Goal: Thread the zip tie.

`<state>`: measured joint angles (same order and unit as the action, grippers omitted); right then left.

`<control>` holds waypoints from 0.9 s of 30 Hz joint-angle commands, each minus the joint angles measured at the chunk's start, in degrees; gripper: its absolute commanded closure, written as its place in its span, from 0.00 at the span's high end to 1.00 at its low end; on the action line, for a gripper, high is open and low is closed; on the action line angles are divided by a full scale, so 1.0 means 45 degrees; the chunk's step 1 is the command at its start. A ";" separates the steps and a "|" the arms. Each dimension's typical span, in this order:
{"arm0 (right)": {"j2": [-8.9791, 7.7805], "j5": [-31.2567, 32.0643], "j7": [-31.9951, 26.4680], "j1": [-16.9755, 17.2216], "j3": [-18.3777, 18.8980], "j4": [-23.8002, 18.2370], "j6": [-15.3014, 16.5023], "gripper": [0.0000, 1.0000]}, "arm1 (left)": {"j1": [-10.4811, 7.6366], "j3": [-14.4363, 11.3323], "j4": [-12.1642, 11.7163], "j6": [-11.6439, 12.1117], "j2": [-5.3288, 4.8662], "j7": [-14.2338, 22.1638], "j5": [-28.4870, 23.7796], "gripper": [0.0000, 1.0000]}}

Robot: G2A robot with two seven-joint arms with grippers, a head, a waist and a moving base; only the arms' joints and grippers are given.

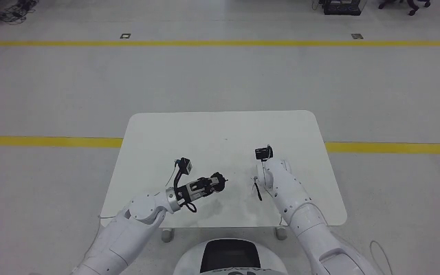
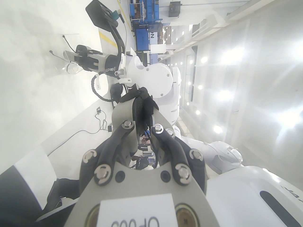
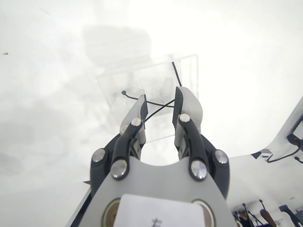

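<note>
While the left gripper [image 2: 142, 102] hangs over the white rectangular table [image 1: 206, 130] with fingers pressed together, the right gripper [image 3: 161, 92] stands spread astride a clear plastic block [image 3: 187, 72]. The thin black zip tie [image 3: 163, 106] crosses between its pads, perhaps touching them.

1. From where I stand, a clear box [image 3: 187, 72] sits on the table [image 1: 206, 130], toward the robot's edge and a little right of the middle.
2. The zip tie [image 3: 176, 74] crosses over itself at the box, between the right gripper's [image 3: 161, 92] spread fingers.
3. The left gripper [image 1: 221, 180] hangs to the left of them, apart.
</note>
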<state>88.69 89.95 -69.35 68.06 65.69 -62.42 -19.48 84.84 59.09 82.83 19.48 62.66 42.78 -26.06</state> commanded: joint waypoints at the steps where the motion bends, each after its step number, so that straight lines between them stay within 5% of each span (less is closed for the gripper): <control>1: -0.0028 0.0000 -0.0112 0.0015 -0.0112 -0.0052 0.0000 0.29 | 0.0000 0.0000 0.0000 0.0000 0.0000 0.0000 0.0000 0.00; 27: 0.0093 0.0000 0.0212 -0.0176 -0.0545 0.0638 0.0000 0.26 | 0.0000 0.0000 0.0000 0.0000 0.0000 0.0000 0.0000 0.00</control>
<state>89.08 89.95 -68.59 67.31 63.14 -59.70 -19.48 84.84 59.09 82.83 19.48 62.66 42.78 -26.06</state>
